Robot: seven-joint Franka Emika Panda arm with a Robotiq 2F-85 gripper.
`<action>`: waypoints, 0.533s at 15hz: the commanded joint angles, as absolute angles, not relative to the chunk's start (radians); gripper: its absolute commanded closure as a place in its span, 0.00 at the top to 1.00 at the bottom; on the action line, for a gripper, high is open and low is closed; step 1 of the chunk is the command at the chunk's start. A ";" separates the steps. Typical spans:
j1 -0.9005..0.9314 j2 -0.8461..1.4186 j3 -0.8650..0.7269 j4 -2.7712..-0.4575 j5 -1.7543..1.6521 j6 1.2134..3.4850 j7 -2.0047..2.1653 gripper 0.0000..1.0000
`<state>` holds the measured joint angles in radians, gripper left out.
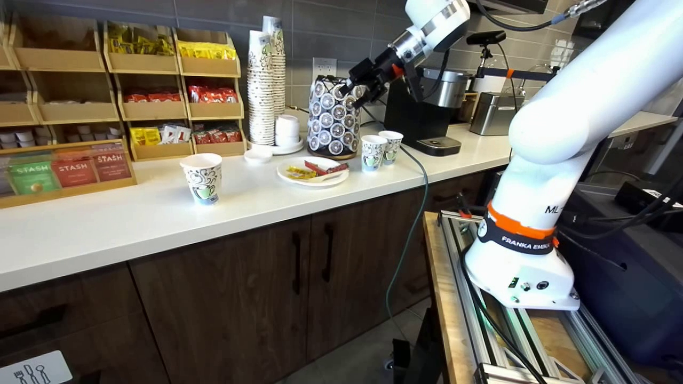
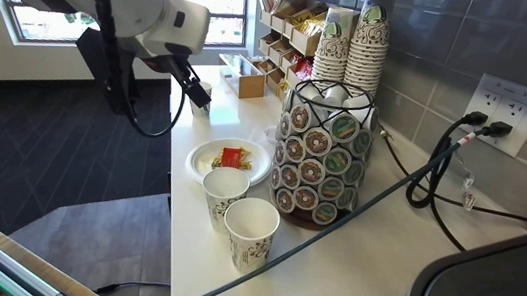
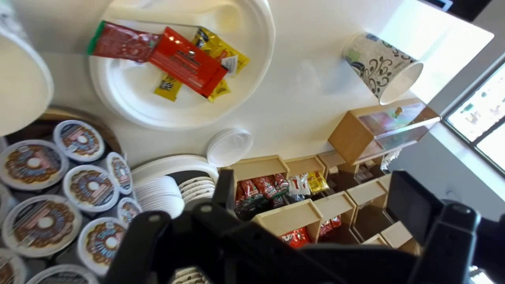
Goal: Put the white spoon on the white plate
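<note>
gripper [image 1: 351, 98] is slanted downward, empty, jaws spread wide; "franka emika" is printed on arm base [image 1: 522, 266], "stash" on 3 tea packets [image 1: 76, 170].

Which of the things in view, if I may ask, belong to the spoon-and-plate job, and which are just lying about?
For the job:
plate
spoon, lying on the plate
gripper, open

Just lying about:
packets, also on the plate
single cups
stacked cups
pods
coffee machine
bins
</note>
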<state>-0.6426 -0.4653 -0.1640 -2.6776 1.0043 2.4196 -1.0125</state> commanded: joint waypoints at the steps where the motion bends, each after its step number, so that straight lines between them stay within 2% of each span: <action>1: -0.893 -0.520 -0.089 -2.596 0.728 2.174 -0.940 1.00; 3: -0.923 -0.544 -0.152 -2.520 0.586 2.029 -0.934 1.00; 4: -0.840 -0.551 -0.256 -2.487 0.506 1.996 -0.913 1.00; 5: -0.837 -0.552 -0.281 -2.456 0.471 1.953 -0.907 1.00; 6: -0.788 -0.554 -0.290 -2.508 0.513 2.050 -0.918 1.00; 8: -0.752 -0.570 -0.347 -2.489 0.493 2.039 -0.915 1.00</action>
